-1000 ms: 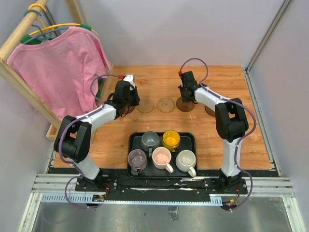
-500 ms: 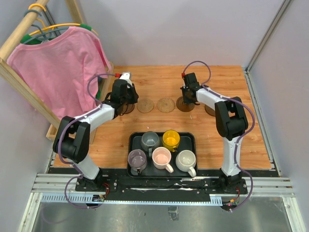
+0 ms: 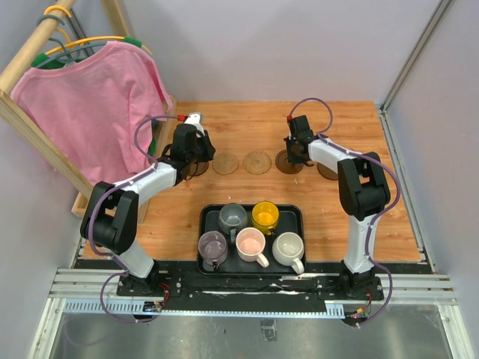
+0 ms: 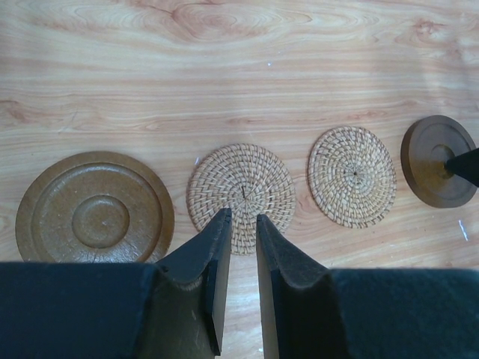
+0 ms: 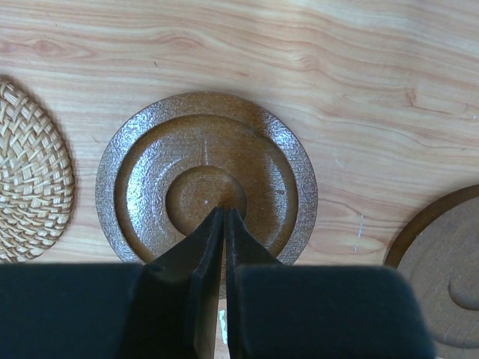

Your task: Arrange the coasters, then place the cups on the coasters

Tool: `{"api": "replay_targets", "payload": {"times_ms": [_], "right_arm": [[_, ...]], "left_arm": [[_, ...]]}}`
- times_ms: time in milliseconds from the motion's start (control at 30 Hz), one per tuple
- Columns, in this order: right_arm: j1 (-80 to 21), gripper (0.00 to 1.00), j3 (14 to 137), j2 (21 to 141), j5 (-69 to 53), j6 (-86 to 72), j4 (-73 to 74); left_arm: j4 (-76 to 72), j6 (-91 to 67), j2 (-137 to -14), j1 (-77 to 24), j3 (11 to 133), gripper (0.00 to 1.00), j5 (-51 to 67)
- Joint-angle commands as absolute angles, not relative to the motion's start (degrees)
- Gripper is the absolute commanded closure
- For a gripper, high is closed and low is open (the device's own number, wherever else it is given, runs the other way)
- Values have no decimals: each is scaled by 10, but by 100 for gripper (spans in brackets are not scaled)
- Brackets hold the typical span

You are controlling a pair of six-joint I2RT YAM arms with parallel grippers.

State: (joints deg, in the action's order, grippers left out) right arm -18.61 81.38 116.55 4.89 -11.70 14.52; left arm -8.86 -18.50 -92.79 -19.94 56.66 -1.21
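Note:
Five coasters lie in a row on the wood. In the left wrist view a dark brown coaster (image 4: 95, 209) is at left, then two woven tan coasters (image 4: 241, 196) (image 4: 352, 176), then another dark one (image 4: 438, 161). My left gripper (image 4: 243, 217) hovers at the near edge of the first tan coaster, its jaws a narrow gap apart and empty. My right gripper (image 5: 224, 211) is shut, with its tips over the centre of a dark brown coaster (image 5: 206, 176). The fifth coaster (image 5: 441, 269) lies to its right. Several cups, among them the yellow (image 3: 265, 215) and pink (image 3: 251, 243), stand on the black tray (image 3: 299, 218).
A wooden rack with a pink shirt (image 3: 93, 105) stands at the far left beside the left arm. Grey walls close the back and the right side. The tray sits near the arm bases, at the near edge of the table.
My right gripper has shifted a little to the right over the dark coaster. The left gripper has edged slightly left and stayed above the coasters. The dark coaster under my right gripper has moved slightly right; no cup has moved.

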Motion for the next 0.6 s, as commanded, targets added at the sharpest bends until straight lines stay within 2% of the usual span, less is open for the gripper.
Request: {"api": "replay_targets", "payload": {"times_ms": [0,400,567], "right_arm": [[-177,94,798,1145,53,-123,178],[-177,93,834,1138,65,-112,188],[-177,93,872,1100,86,-97,192]], "left_arm": [[-105,-193,-910,-197,561,75,-9],[-108,-197,-911,-197,556,75,-3],[-113,-199,-903,-196,560,75,4]]}}
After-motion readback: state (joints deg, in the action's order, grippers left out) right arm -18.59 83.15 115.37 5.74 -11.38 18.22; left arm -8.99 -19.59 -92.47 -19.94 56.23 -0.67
